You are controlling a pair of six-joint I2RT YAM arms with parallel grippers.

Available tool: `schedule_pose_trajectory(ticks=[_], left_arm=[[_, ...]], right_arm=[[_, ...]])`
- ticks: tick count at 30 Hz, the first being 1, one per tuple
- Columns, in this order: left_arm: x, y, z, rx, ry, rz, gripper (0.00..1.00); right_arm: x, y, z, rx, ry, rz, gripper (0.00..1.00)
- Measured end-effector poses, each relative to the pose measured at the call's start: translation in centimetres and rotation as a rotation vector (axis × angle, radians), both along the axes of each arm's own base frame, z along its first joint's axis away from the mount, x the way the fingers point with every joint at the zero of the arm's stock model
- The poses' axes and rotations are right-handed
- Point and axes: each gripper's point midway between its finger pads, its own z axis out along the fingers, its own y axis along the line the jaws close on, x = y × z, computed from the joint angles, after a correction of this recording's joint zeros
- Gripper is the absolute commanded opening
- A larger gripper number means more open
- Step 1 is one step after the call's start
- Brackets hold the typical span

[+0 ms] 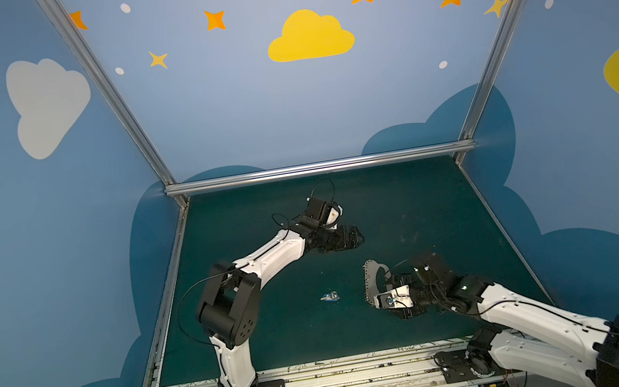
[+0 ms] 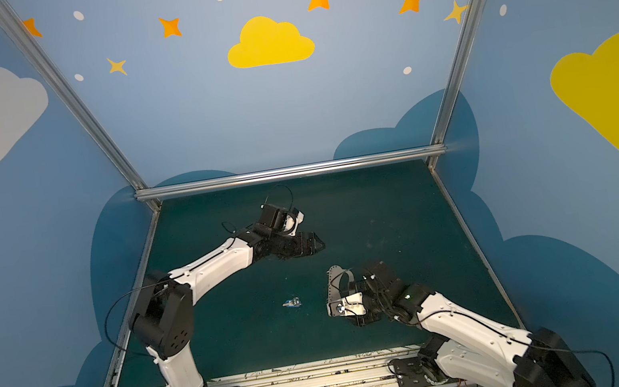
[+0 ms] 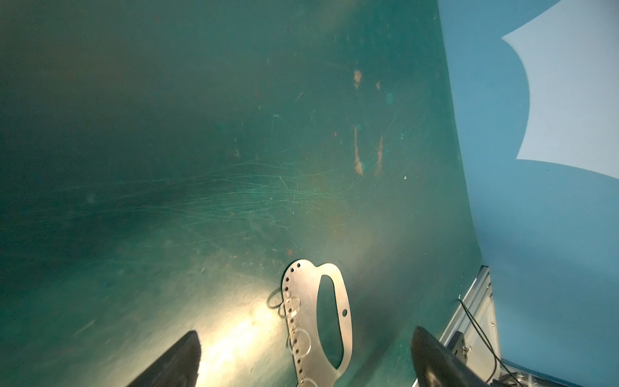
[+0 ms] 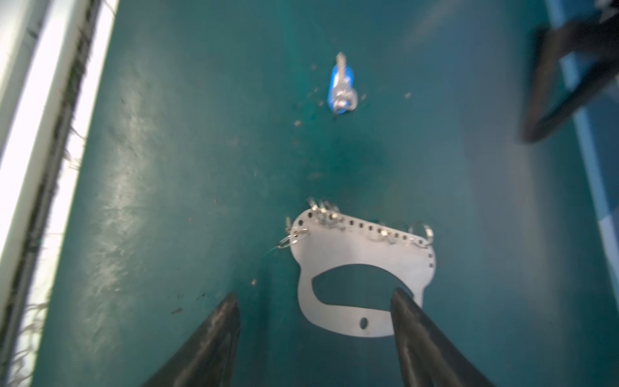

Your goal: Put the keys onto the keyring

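Your only holder here is the keyring [image 4: 355, 251], a flat grey plate on the green mat [image 1: 279, 334], right of centre in both top views [image 1: 371, 277] [image 2: 334, 281]. Small wire rings [image 4: 425, 231] hang from the row of holes along one edge. The right wrist view is too blurred to count them.

The keys [image 4: 341, 88] are not on the plate. They lie loose on the mat, a silver key over a blue tab, to the left of the keyring and clearly apart from it in both top views [image 1: 329, 297] [image 2: 291, 303].

Your right claw [image 4: 315, 294] sits low at the keyring's handle end, jaws spread wide and clamped on nothing. One finger [image 4: 418, 335] overlaps the plate's handle band at the end of the oblong slot [image 4: 348, 284]; you cannot tell from these views whether it touches the metal. The other finger [image 4: 214, 335] is over bare mat just beside the plate.

Your left claw [image 1: 342, 237] is out over the middle of the mat, farther back than the keyring and apart from it. Its jaws are also fully released and it holds nothing. In the left wrist view the keyring [image 3: 310, 311] shows on the mat between its two fingers [image 3: 181, 362], with neither finger on it.
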Motion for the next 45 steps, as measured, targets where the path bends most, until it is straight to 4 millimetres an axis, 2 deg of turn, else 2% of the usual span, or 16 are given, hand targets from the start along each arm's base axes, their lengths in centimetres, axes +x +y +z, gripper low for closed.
schedule_pose_trajectory(ticks=[4,9,13,18,24,29,35,38,40,43,45], left_arm=[[-2.4,1.4,-0.3,0.026,-0.012,-0.012,0.97],[-4.5,3.0,-1.7,0.065,0.009,-0.011,0.97],[-5.0,3.8,-1.4,0.074,-0.011,-0.009,0.96],[-5.3,4.3,-0.5,0.069,-0.049,-0.007,0.96],[-5.8,4.8,-1.6,0.081,-0.034,-0.006,0.96],[-5.9,5.0,-2.0,0.086,-0.027,-0.005,0.96],[-5.7,5.1,-1.9,0.089,-0.036,0.001,0.96],[-4.9,6.2,-1.1,0.089,-0.057,0.035,0.96],[-4.5,7.1,0.0,0.074,-0.084,0.058,0.96],[-4.0,9.5,1.9,0.053,-0.136,0.116,0.97],[-3.6,11.3,3.1,0.050,-0.177,0.163,0.96]], right_arm=[[0.0,0.0,-2.6,-0.128,-0.005,0.017,0.71],[1.3,0.8,-3.0,-0.201,-0.029,0.009,0.67],[2.5,1.5,-3.0,-0.219,-0.045,-0.014,0.67],[2.5,2.2,-3.7,-0.242,-0.034,-0.039,0.67],[3.0,3.8,-3.6,-0.212,-0.072,-0.071,0.67],[4.4,5.8,-3.4,-0.200,-0.113,-0.129,0.67],[7.6,9.1,-2.8,-0.205,-0.142,-0.296,0.66],[8.4,10.1,-2.1,-0.180,-0.122,-0.349,0.66],[8.2,10.5,-1.2,-0.140,-0.104,-0.354,0.66],[7.1,10.5,0.8,-0.056,-0.061,-0.324,0.64],[6.3,10.2,2.8,0.018,-0.026,-0.292,0.54]])
